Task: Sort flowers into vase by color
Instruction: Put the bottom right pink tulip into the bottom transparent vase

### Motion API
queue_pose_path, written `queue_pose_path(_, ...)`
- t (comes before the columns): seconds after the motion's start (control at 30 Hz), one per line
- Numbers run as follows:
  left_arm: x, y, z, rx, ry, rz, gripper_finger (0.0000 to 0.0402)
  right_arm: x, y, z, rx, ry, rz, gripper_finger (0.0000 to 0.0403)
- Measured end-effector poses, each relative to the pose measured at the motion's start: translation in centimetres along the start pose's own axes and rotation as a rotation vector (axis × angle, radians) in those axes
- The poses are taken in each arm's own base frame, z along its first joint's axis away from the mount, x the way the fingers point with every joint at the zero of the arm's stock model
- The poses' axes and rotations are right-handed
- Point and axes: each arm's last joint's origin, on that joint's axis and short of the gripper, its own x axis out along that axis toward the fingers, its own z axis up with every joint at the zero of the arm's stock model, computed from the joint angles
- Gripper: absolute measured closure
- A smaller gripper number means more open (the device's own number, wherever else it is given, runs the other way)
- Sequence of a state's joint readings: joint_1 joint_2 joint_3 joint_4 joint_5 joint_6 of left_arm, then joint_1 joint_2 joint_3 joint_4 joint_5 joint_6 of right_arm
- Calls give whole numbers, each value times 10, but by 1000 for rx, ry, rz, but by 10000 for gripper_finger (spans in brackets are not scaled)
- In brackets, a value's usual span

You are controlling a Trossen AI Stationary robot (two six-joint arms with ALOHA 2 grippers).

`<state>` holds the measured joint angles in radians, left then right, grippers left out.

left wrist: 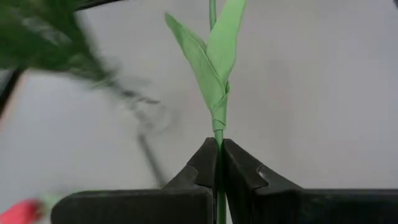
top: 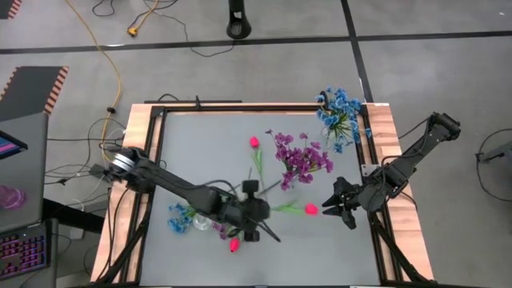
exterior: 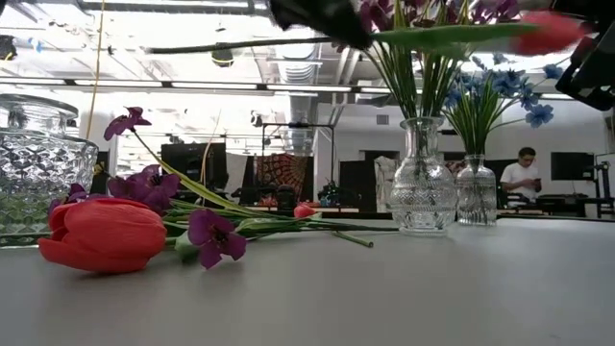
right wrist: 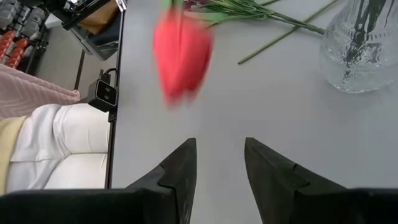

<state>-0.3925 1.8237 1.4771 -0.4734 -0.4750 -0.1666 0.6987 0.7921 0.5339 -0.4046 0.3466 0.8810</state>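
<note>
My left gripper (top: 258, 213) is shut on a pink-red tulip (top: 310, 209) and carries it level above the table, bud toward my right gripper (top: 330, 207). The right gripper (right wrist: 219, 163) is open, and the blurred bud (right wrist: 180, 53) hangs just in front of its fingers. A second tulip (exterior: 101, 234) lies on its side on the table, and a third (top: 254, 142) lies farther off. Purple sprigs (exterior: 211, 235) lie flat beside it. More purple sprigs stand in one glass vase (exterior: 423, 183), and blue sprigs in another (exterior: 478, 192). My left gripper pinches the tulip's thin green stem (left wrist: 217, 144) between its two fingers, just below the base of the folded leaves (left wrist: 211, 56). The fingers lie across the stem. The tulip is lifted clear of the table and lies roughly level, with its bud (exterior: 548, 29) pointing toward the right arm.
A large cut-glass vase (exterior: 29, 163) stands near the table's near left, with blue blossoms (top: 180, 218) beside it. The wooden frame (top: 384, 136) borders the grey table. Bare table lies between the right gripper and the near edge. A person (exterior: 524, 178) stands far behind.
</note>
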Motion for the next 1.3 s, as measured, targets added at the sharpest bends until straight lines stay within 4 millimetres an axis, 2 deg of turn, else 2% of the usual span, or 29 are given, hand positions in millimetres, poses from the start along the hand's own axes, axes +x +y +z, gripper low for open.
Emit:
queue_pose_path(0.13,-29,14,-25,-80,-69,33,401,0,0,0,-1,1,-2,241)
queue_pose_path(0.33,-73,27,-67,-231,-262,56,401,0,0,0,0,1,-1,241)
queue_pose_path(0.53,-98,30,-107,-384,-474,82,401,0,0,0,0,1,-1,241)
queue_pose_path(0.7,-100,26,-131,-463,-620,101,401,0,-1,1,1,-17,-15,241)
queue_pose_path(0.83,-97,23,-141,-491,-686,85,401,0,-1,1,1,-25,-22,241)
queue_pose_path(1.13,-85,12,-147,-492,-682,121,401,0,-1,1,2,-39,-31,241)
queue_pose_path(1.3,-89,2,-153,-491,-677,153,401,0,-1,1,1,-39,-31,241)
